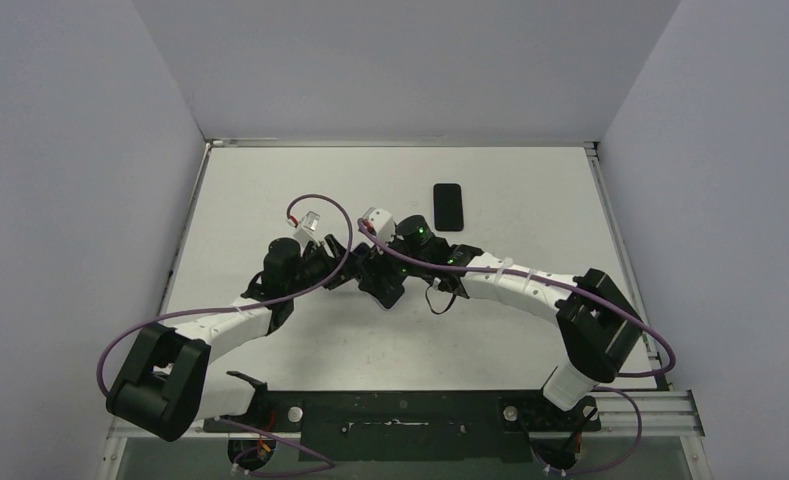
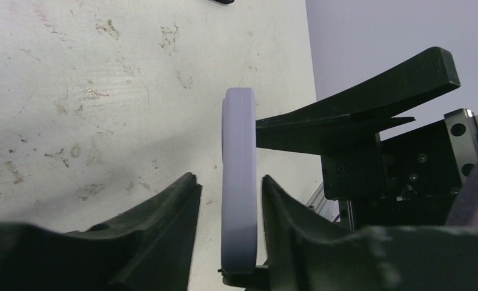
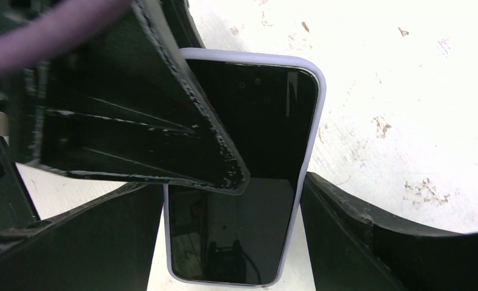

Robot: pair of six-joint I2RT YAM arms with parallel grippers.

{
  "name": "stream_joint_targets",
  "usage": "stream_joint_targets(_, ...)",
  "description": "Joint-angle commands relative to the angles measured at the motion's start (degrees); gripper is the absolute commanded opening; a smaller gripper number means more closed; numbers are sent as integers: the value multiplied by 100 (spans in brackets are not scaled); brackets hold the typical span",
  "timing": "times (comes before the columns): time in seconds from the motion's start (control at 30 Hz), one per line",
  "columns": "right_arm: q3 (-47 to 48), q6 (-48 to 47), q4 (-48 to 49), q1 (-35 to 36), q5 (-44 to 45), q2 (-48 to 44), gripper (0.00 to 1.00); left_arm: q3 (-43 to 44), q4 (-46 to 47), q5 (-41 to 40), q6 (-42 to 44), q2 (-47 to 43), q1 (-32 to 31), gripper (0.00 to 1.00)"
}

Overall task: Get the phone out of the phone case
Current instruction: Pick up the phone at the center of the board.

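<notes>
A black phone (image 3: 236, 236) in a lavender case (image 3: 314, 121) is held above the table where both arms meet. My right gripper (image 3: 231, 185) is shut on the case's two long sides, screen towards its camera. In the left wrist view the case (image 2: 239, 176) shows edge-on between the fingers of my left gripper (image 2: 229, 177), with a gap on each side, so that gripper is open. One left finger (image 3: 163, 133) lies across the screen; the other is hidden behind the case. In the top view the two grippers (image 1: 342, 268) (image 1: 375, 275) hide the phone.
A second flat black phone-like slab (image 1: 448, 206) lies on the white table (image 1: 270, 190) beyond the grippers. The table surface is scuffed (image 2: 97, 94). Grey walls close in the left, right and far sides. A metal rail (image 1: 660, 405) runs along the near edge.
</notes>
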Motion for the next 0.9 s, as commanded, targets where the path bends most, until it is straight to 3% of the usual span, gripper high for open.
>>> stream_joint_targets(0.0,440,59,739,45,-303,-214,0,113,515,153,13,-21,-13,30)
stream_joint_targets(0.1,442,157,785,45,-310,-217,0,93,682,211,-29,-70,11,10)
stream_joint_targets(0.17,419,270,828,39,-324,-272,9,72,772,199,-78,-136,27,0)
stream_joint_targets(0.23,325,406,900,1,-319,-382,25,61,814,162,-140,-220,68,0)
stream_joint_targets(0.3,206,633,1004,-100,-323,-526,54,56,837,97,-227,-338,120,0)
stream_joint_targets(0.33,139,766,1052,-187,-359,-612,63,45,853,31,-281,-407,135,0)
stream_joint_targets(0.43,-129,1293,1283,-579,-706,-927,81,-52,1002,-273,-522,-631,171,0)
stream_joint_targets(0.6,-463,2008,1325,-1010,-466,-1436,91,-194,1370,-658,-1002,-942,199,0)
stream_joint_targets(0.7,-486,2275,1078,-1052,-353,-1581,93,-256,1632,-867,-1302,-1072,200,0)
stream_joint_targets(0.87,-1044,2700,1492,-1228,-726,-1948,94,-404,2360,-1181,-2002,-1129,202,0)
